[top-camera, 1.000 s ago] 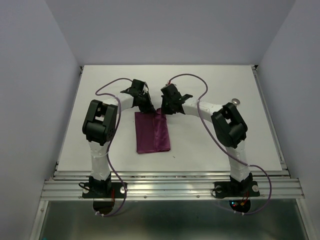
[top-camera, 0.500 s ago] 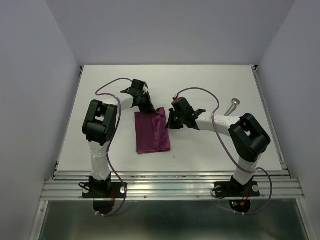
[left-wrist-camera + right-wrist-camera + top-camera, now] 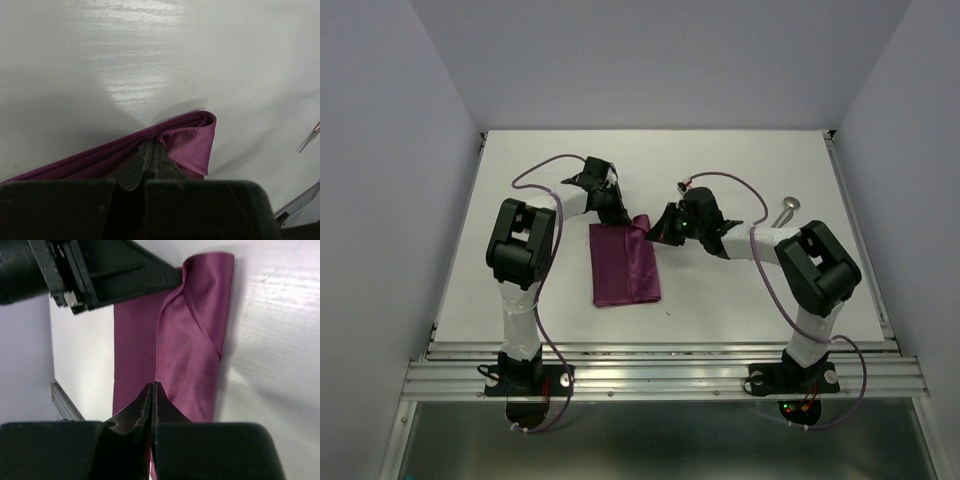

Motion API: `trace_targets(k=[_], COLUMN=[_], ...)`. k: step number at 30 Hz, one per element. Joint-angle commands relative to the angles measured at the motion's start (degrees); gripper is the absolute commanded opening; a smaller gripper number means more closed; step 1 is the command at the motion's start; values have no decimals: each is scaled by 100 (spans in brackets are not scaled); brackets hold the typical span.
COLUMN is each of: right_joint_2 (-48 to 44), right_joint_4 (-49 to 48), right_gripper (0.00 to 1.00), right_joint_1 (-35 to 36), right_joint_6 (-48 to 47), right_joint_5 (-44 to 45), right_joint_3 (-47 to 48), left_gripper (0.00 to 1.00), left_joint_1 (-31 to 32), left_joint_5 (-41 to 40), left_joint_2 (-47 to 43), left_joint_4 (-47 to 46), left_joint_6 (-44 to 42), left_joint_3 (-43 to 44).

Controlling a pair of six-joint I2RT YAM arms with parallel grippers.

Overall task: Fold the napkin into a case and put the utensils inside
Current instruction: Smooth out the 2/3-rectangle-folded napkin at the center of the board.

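The right fingers, shut and empty, have backed off the napkin and hover beside its far right corner, mid-bench. The left fingers still pinch its far edge. The fold looks done, and the spoon waits near the right edge.

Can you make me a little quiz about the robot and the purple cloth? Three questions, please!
1. True or false: the spoon is tucked inside the napkin.
2. How does the napkin lie? A) spread out as a big square B) folded into a broad rectangle C) rolled into a ball
3. Fill in: the ___ arm pinches the napkin's far corner.
Key: 1 false, it lies on the bare table to the right; 2 B; 3 left, the left jaws.
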State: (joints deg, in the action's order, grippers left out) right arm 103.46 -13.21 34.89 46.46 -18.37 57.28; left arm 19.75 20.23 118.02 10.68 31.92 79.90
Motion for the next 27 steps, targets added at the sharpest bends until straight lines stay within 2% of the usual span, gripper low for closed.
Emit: trace_targets(k=[1, 8, 27], right_joint_2=[464, 1281, 904], right_joint_4=[-971, -1912, -1456], right_gripper=[1, 1, 1], right_joint_1=[-202, -378, -185], right_joint_6=[337, 733, 267], right_joint_5=[-588, -1555, -1371], right_joint_3=[126, 56, -708], left_gripper=[0, 0, 0], left_joint_1=[-59, -59, -68], left_joint_5=[-124, -159, -239], left_joint_2=[107, 143, 143], left_joint_4=[189, 251, 224], left_joint_6=[-160, -186, -90], left_joint_3=[202, 289, 167])
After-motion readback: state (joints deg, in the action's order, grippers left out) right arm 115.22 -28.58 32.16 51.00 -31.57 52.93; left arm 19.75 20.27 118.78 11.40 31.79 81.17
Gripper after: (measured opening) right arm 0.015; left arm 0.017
